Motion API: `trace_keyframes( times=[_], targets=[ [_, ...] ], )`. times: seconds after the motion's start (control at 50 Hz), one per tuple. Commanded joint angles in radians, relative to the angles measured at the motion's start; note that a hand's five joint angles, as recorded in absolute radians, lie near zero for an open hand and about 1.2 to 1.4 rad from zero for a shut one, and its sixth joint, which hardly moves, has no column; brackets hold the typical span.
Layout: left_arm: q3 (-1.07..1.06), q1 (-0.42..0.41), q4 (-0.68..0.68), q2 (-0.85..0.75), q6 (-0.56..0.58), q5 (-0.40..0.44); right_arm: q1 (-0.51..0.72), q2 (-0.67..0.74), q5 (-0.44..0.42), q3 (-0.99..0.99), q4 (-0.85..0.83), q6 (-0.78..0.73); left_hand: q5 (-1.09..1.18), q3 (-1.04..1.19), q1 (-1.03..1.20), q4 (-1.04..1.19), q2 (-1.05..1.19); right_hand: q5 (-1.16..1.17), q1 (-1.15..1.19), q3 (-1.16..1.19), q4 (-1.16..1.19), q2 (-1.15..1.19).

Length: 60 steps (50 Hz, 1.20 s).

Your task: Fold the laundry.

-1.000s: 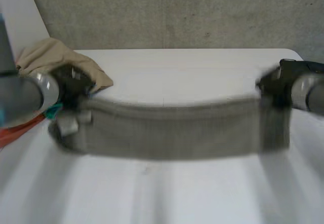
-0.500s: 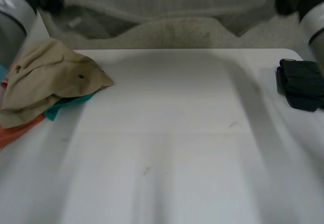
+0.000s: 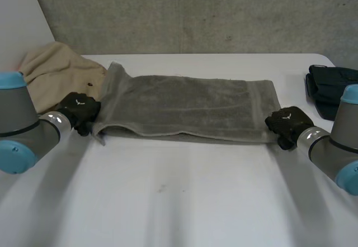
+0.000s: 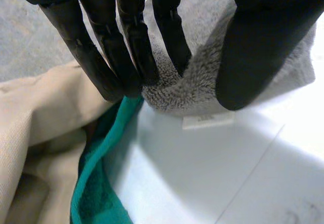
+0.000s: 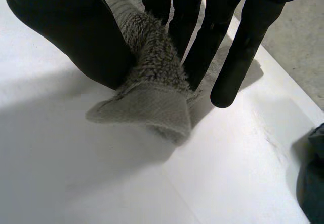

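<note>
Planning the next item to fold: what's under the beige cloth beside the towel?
A teal cloth pokes out from beneath the beige cloth, beside the left robot hand. Whatever else lies underneath is covered.

Grey towel (image 3: 184, 104); beige cloth (image 3: 56, 68); teal cloth (image 4: 96, 183); black, perhaps navy, bundle (image 3: 327, 90); white table (image 3: 184, 196).

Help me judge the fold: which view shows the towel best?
The head view: the towel lies full length across the table. The left wrist view shows a labelled corner pinched in the left hand; the right wrist view, another corner pinched in the right hand.
</note>
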Motion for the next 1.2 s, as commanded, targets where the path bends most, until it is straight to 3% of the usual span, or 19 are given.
trace_keyframes(
  times=[0.02, 0.1, 0.3, 0.5, 0.62, 0.78, 0.92, 1.0, 1.02, 1.04, 1.08, 1.2],
  targets=[
    [-0.027, -0.023, -0.008, 0.017, -0.037, 0.019, -0.007, -0.035, -0.007, 0.013, -0.010, 0.036, -0.165, -0.166, -0.138, -0.163, -0.157, 0.221, 0.270, 0.205, 0.198, 0.214],
    [-0.033, -0.042, -0.001, 0.002, -0.040, 0.010, -0.026, -0.034, -0.007, 0.014, -0.019, 0.055, -0.306, -0.307, -0.279, -0.304, -0.298, 0.221, 0.270, 0.205, 0.198, 0.214],
    [-0.007, -0.084, 0.002, -0.015, -0.063, -0.006, -0.038, -0.032, -0.007, 0.016, -0.020, 0.053, -0.362, -0.363, -0.335, -0.360, -0.354, 0.221, 0.270, 0.205, 0.198, 0.214],
    [0.056, -0.144, -0.008, -0.037, -0.218, -0.025, -0.029, -0.031, -0.004, 0.031, -0.020, 0.047, -0.368, -0.369, -0.341, -0.366, -0.360, 0.221, 0.270, 0.205, 0.198, 0.214],
    [0.093, -0.173, 0.002, -0.057, -0.251, -0.071, -0.024, -0.031, -0.003, 0.034, -0.022, 0.045, -0.350, -0.351, -0.323, -0.348, -0.342, 0.221, 0.270, 0.205, 0.198, 0.214],
    [0.114, -0.146, 0.045, -0.089, -0.234, -0.260, -0.029, -0.032, -0.001, 0.030, -0.020, 0.044, -0.292, -0.293, -0.265, -0.290, -0.283, 0.221, 0.270, 0.205, 0.198, 0.214],
    [0.033, -0.106, 0.096, -0.031, -0.122, -0.246, -0.038, -0.037, 0.012, 0.019, -0.014, 0.023, -0.274, -0.275, -0.247, -0.272, -0.266, 0.221, 0.270, 0.205, 0.198, 0.214],
    [-0.022, -0.085, 0.122, 0.006, -0.041, -0.211, -0.038, -0.044, 0.022, 0.020, -0.008, 0.006, -0.069, -0.070, -0.042, -0.067, -0.061, 0.221, 0.270, 0.205, 0.198, 0.214],
    [-0.033, -0.081, 0.122, 0.012, -0.030, -0.202, -0.037, -0.047, 0.023, 0.022, -0.007, 0.003, 0.048, 0.047, 0.075, 0.050, 0.056, 0.221, 0.270, 0.205, 0.198, 0.214],
    [-0.051, -0.074, 0.125, 0.031, -0.010, -0.181, -0.037, -0.057, 0.023, 0.023, 0.001, -0.005, 0.345, 0.344, 0.372, 0.347, 0.354, 0.221, 0.270, 0.205, 0.198, 0.214],
    [-0.074, -0.066, 0.122, 0.049, 0.012, -0.167, -0.037, -0.069, 0.023, 0.027, 0.013, -0.014, 0.588, 0.587, 0.615, 0.590, 0.596, 0.221, 0.270, 0.205, 0.198, 0.214],
    [-0.186, -0.060, 0.050, 0.158, 0.096, -0.159, -0.044, -0.159, 0.028, 0.062, 0.137, -0.091, 0.589, 0.588, 0.616, 0.591, 0.597, 0.221, 0.270, 0.205, 0.198, 0.214]
  ],
)
